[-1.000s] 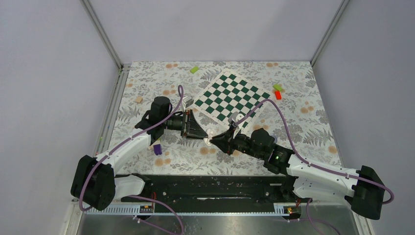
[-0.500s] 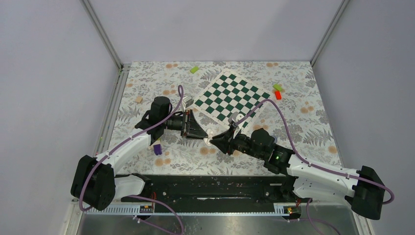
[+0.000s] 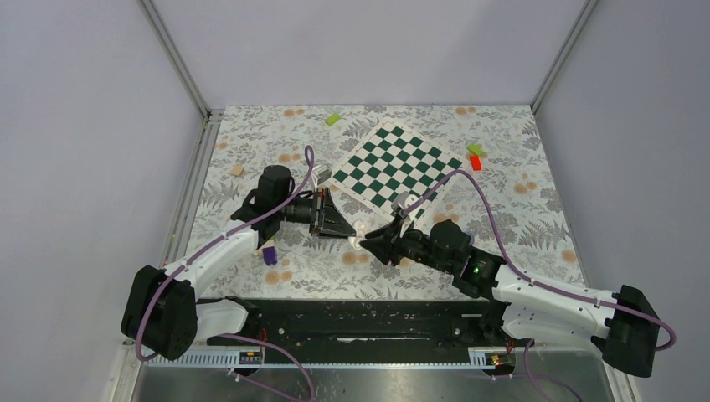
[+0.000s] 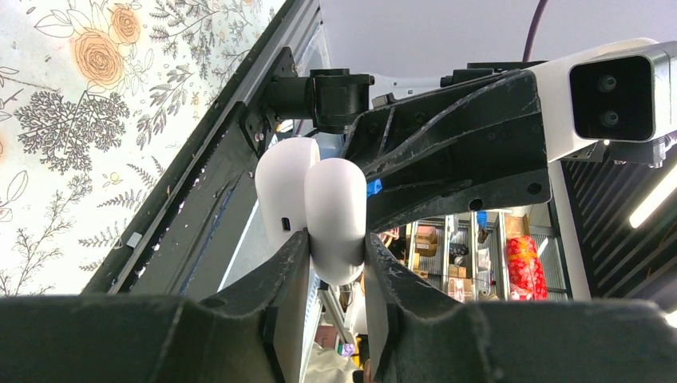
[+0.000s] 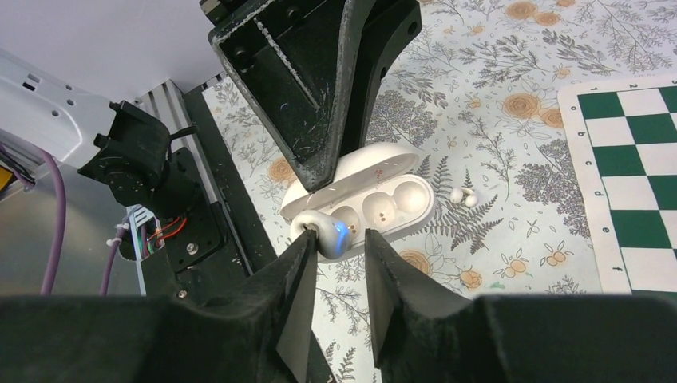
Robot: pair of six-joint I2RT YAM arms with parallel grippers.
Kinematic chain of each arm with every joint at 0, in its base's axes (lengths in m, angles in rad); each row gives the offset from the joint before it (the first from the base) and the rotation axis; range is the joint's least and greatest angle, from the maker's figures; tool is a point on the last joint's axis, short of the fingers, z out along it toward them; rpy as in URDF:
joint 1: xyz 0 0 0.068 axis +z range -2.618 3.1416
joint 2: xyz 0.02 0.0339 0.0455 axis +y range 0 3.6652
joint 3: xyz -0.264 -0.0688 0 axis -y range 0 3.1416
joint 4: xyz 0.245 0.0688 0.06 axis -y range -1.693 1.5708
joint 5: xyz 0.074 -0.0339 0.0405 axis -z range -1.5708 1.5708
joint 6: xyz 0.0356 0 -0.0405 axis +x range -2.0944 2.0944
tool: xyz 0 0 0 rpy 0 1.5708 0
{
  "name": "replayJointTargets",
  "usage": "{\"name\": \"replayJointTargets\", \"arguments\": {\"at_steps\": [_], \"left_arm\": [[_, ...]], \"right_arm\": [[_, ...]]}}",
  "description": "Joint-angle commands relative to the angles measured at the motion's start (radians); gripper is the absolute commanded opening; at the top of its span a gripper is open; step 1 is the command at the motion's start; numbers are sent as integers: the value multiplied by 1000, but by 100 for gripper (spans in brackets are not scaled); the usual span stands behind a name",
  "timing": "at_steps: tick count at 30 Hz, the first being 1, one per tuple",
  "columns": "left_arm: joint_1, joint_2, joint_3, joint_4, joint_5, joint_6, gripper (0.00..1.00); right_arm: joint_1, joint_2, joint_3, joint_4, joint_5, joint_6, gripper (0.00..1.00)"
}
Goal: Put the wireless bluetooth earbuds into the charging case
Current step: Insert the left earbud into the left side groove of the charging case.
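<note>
Floral-print cloth (image 3: 519,218) covers the table, grey-white w/ orange blooms.

Chessboard (image 3: 393,163): green-white, lies askew on far-centre cloth.

L arm (image 3: 222,247) and R arm (image 3: 519,289): white links, purple cables; both reach inward and meet nose to nose just off the board's near corner.

L gripper (image 4: 335,239): black fingers pressed onto one half of the charging case, approx. end-on in the L wrist view. Which half is unclear.

R gripper (image 5: 334,239): fingers parted around an earbud at their tips, not yet pinching it.

Charging case (image 5: 391,203): white oval, lid swung up, base recesses facing the R wrist cam. Sits between the two grippers, over the cloth, well in from the black base rail. Raised well off the cloth.

Purple-topped block (image 3: 269,254): beside L forearm.

Green block (image 3: 333,119): far edge of cloth, well apart from arms.

Green piece (image 3: 475,150) and red piece (image 3: 476,162): touching, just off the board's R corner.

Wood cube (image 3: 238,170): L side of cloth.

Earbud between R fingers: glossy white, at the case's near-L recess rim; seated or not, cannot tell.

Loose earbud (image 5: 463,196): on cloth, between case and board in the R wrist view.
</note>
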Motion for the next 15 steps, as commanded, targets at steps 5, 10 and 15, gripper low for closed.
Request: {"name": "replayJointTargets", "arguments": {"at_steps": [5,10,15], "left_arm": [[-3,-12,8,69,31,-9,0],[-2,-19,4,70,31,-9,0],[-3,-18,0,67,39,-9,0]], "right_arm": [[10,6,20,17,1,3,26],[11,19,31,30,1,-4,21],[10,19,49,21,11,-32,19]]}}
